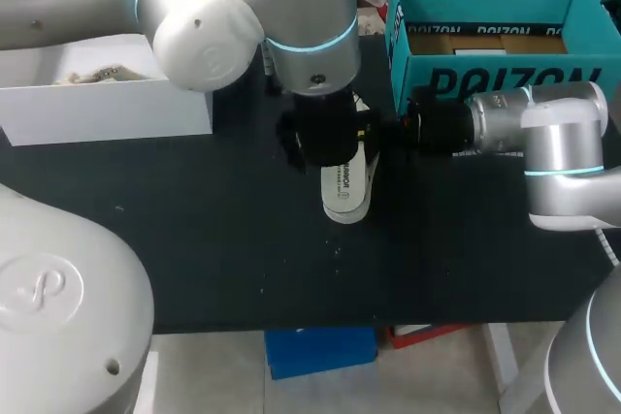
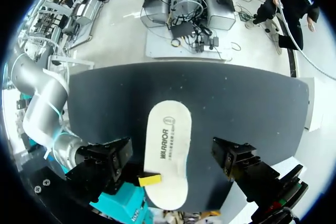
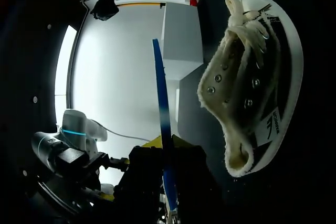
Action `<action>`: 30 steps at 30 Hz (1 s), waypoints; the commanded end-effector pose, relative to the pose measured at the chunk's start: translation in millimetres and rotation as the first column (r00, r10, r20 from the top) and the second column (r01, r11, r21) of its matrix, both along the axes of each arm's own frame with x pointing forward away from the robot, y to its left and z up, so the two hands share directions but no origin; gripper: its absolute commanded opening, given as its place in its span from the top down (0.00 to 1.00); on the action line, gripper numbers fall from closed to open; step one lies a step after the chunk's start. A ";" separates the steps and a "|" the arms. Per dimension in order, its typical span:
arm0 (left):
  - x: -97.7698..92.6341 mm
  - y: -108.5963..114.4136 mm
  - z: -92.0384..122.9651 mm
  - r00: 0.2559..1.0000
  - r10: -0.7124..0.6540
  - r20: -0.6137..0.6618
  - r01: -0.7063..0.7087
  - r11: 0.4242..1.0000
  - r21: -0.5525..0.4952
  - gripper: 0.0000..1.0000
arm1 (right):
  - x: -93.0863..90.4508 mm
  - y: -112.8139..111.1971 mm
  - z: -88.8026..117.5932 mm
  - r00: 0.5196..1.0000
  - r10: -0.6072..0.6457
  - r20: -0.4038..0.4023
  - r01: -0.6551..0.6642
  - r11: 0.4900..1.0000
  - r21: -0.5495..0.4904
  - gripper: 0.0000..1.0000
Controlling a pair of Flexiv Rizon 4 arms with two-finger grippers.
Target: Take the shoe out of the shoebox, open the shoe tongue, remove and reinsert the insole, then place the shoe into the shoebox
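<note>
The right gripper (image 3: pixel 165 141) pinches one long edge of the thin, white, blue-edged insole (image 2: pixel 168 145) and holds it flat, clear of the black table (image 1: pixel 194 239). The left gripper (image 1: pixel 332 147) hangs above, jaws wide and empty. The insole runs 12 to 6, its free end at 6 over the shoe. The black canvas lace-up shoe (image 3: pixel 252 87) stands on its sole, parallel to the insole. The teal cardboard shoebox (image 1: pixel 485 75) crowds in at 1 o'clock.

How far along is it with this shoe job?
Done: the shoe lies out on the table, and its insole is out. In hand: the right gripper pinches the insole above the shoe. Still to do: slide the insole back in, then put the shoe into the shoebox.
</note>
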State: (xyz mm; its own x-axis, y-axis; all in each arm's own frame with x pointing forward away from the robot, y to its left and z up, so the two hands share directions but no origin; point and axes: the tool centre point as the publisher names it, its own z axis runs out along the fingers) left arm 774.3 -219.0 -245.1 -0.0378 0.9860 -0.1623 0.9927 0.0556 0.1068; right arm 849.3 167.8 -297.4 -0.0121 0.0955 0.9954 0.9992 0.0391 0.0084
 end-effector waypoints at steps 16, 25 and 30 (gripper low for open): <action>90.0 14.6 -4.5 0.999 -0.027 0.016 0.027 0.999 0.020 0.00 | 0.3 1.0 0.0 1.000 0.000 -0.001 0.000 1.000 -0.003 1.00; 129.5 15.2 -3.7 0.999 -0.030 0.031 0.030 1.000 -0.008 0.00 | 0.3 1.0 0.0 1.000 0.000 -0.001 0.000 1.000 -0.003 1.00; 155.1 12.3 -2.1 0.999 -0.028 0.039 0.029 1.000 -0.010 0.00 | 0.3 1.0 0.0 1.000 0.000 -0.001 0.000 1.000 -0.003 1.00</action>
State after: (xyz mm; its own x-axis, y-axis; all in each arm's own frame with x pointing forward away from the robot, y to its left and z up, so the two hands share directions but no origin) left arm 915.9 -203.2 -246.2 -0.0045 0.9843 -0.1765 0.9886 0.0310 0.1475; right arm 849.3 167.8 -297.4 -0.0121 0.0955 0.9954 0.9992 0.0391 0.0084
